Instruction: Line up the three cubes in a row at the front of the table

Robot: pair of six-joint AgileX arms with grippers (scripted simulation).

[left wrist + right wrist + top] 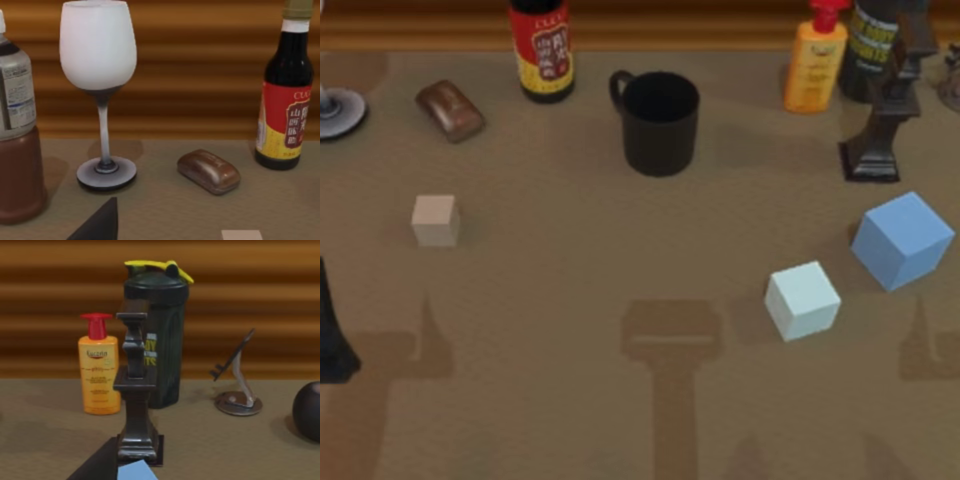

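Three cubes sit apart on the table. The small beige cube rests alone toward the left side. The pale mint-white cube lies right of centre, and the larger sky-blue cube stands just beyond it near the right edge, both turned at an angle; a narrow gap separates them.

Directly behind the blue cube rises a dark carved pedestal, close to its back corner. Farther back on the right stand an orange lotion bottle with a red pump and a dark shaker bottle. A black mug occupies the middle rear, a soy sauce bottle stands left of it, and a brown rounded lump lies beside that. A wine glass stands at the far left.

The left arm shows only as a dark shape at the left edge; neither gripper's fingers can be made out.
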